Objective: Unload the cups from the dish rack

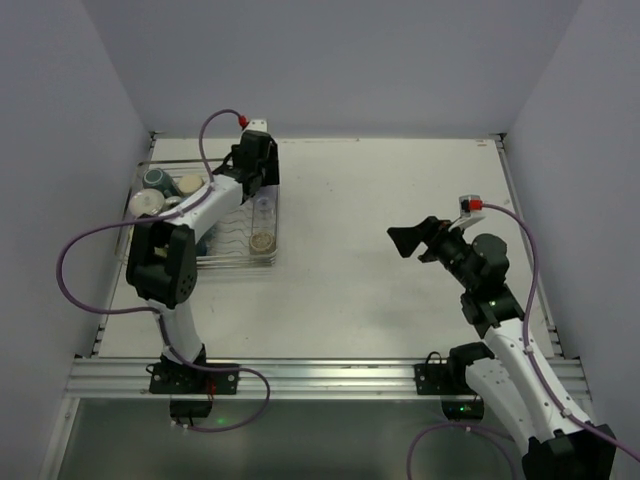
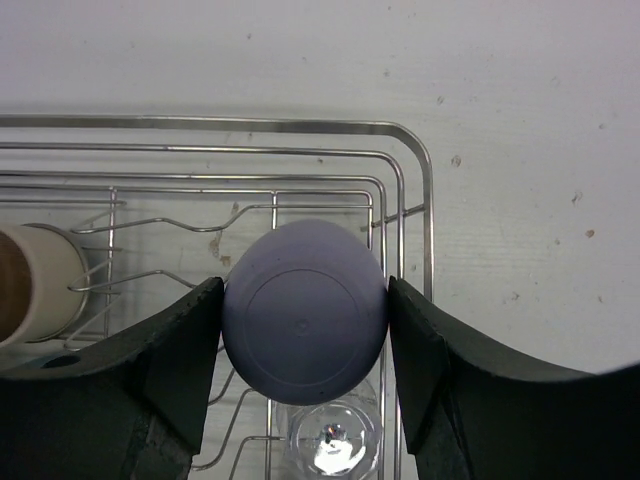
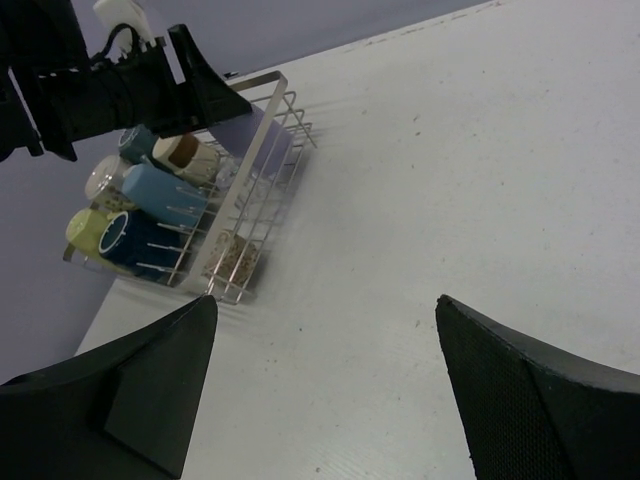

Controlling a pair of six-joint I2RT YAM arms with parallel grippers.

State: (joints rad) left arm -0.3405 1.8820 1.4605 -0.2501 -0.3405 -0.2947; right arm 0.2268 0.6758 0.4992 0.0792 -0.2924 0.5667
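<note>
The silver wire dish rack (image 1: 240, 263) stands at the far left of the table. My left gripper (image 1: 255, 165) is over its far right corner, shut on a lavender cup (image 2: 305, 320); both fingers press the cup's sides in the left wrist view. The cup lies among the rack's wires (image 2: 300, 126) with its base towards the camera. It also shows in the right wrist view (image 3: 262, 145). Other cups lie in the rack: light blue (image 3: 160, 190), navy (image 3: 135, 240), pale yellow (image 3: 85, 228), a brown-inside cream one (image 3: 185, 152). My right gripper (image 1: 408, 240) is open and empty above the table's right middle.
A clear tumbler (image 2: 335, 440) lies just under the lavender cup, and a speckled cup (image 1: 262, 241) sits at the rack's near right corner. Bare white table (image 1: 380, 300) stretches between the rack and the right arm. Grey walls enclose the table.
</note>
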